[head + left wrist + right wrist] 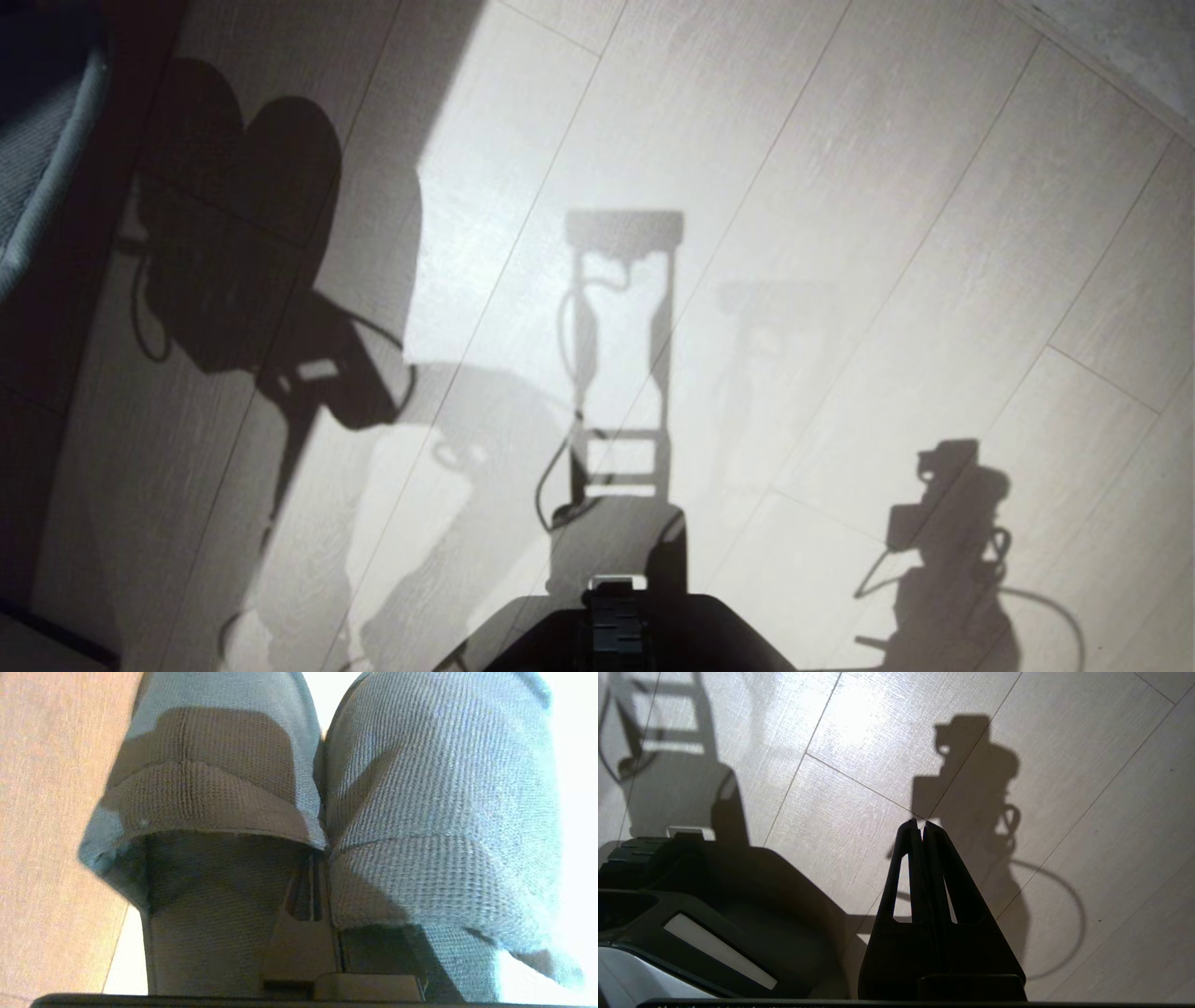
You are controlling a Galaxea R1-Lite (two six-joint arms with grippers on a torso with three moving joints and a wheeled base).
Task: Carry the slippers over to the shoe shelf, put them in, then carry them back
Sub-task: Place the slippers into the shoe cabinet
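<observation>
The left gripper [312, 891] is clenched on the slippers [420, 826], its two fingers pressed together where the inner edges of the pair meet. One slipper hangs to each side of the fingers, the two touching along the pinch, with the wide upper bands just past the fingertips and the rounded toes farther out. Only that seam is caught, so the grip looks narrow, and I judge the pair could swing or slide out if the arm jerks.

The right gripper [923, 828] is closed on nothing and hangs over bare floor [1064, 742], with the robot's dark base [714, 882] close beside it. It appears parked.

Beyond the slippers, the left wrist view shows a beige surface on one side and bright glare on the other; whether that surface is part of the shoe shelf cannot be told. In the head view neither arm appears, only the shadows of the right arm and of the left arm with the hanging pair [243, 233] on the pale plank floor and the torso's shadow [621, 355] ahead.

The step in hand seems to be the carry. Doing it well means keeping the pinch firm, moving the arm smoothly, holding the pair clear of the floor, and releasing only once both slippers rest on their target surface.
</observation>
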